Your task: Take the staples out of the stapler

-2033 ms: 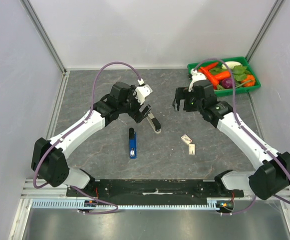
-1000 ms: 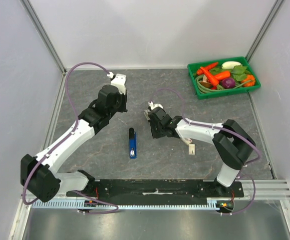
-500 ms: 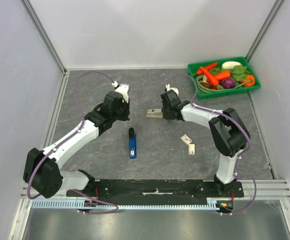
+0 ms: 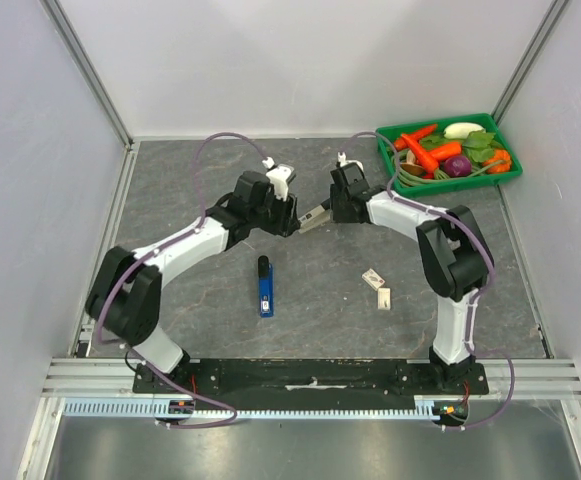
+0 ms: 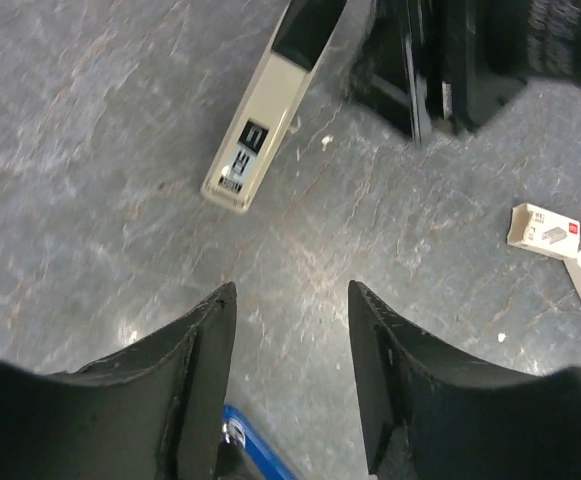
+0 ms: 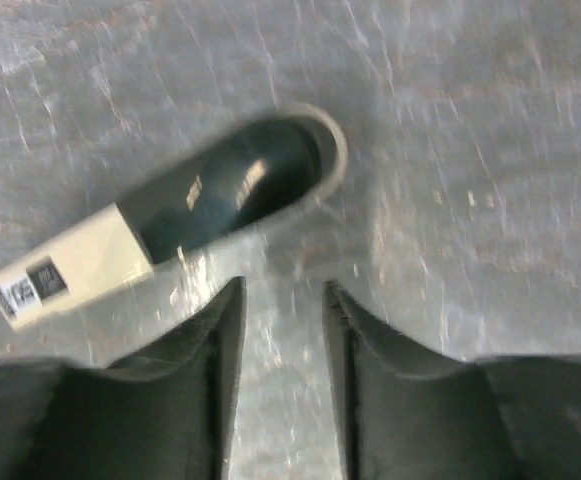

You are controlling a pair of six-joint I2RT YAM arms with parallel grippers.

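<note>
Stapler (image 4: 315, 217) lies on the grey table (image 4: 190, 180), a little toward 12 o'clock from the middle, with one hand on either side of it. It is beige with a black top, and its rounded black end points toward 2 o'clock in the overhead view. The left hand (image 5: 291, 290) sits at about 8 o'clock from the stapler. Its fingers (image 5: 195, 390) stand well apart with bare table and part of the blue and black tool showing between them, and the stapler's beige labelled end lies just beyond their tips without touching them. The right hand (image 6: 284, 285) sits at about 2 o'clock from the stapler. Its fingers (image 6: 365, 380) are a narrow gap apart and nothing is between them. In its own wrist view, which is blurred, the stapler lies flat just past the fingertips and I cannot tell whether it touches them. Neither hand holds the stapler.

A blue and black tool (image 4: 265, 287) lies at about 7 o'clock from the stapler, well apart from it. Two small boxes (image 4: 373, 277) lie close together at about 4 o'clock from the stapler. A green tray (image 4: 465, 185) of vegetables (image 4: 440, 150) stands in the table's 1 o'clock corner.
</note>
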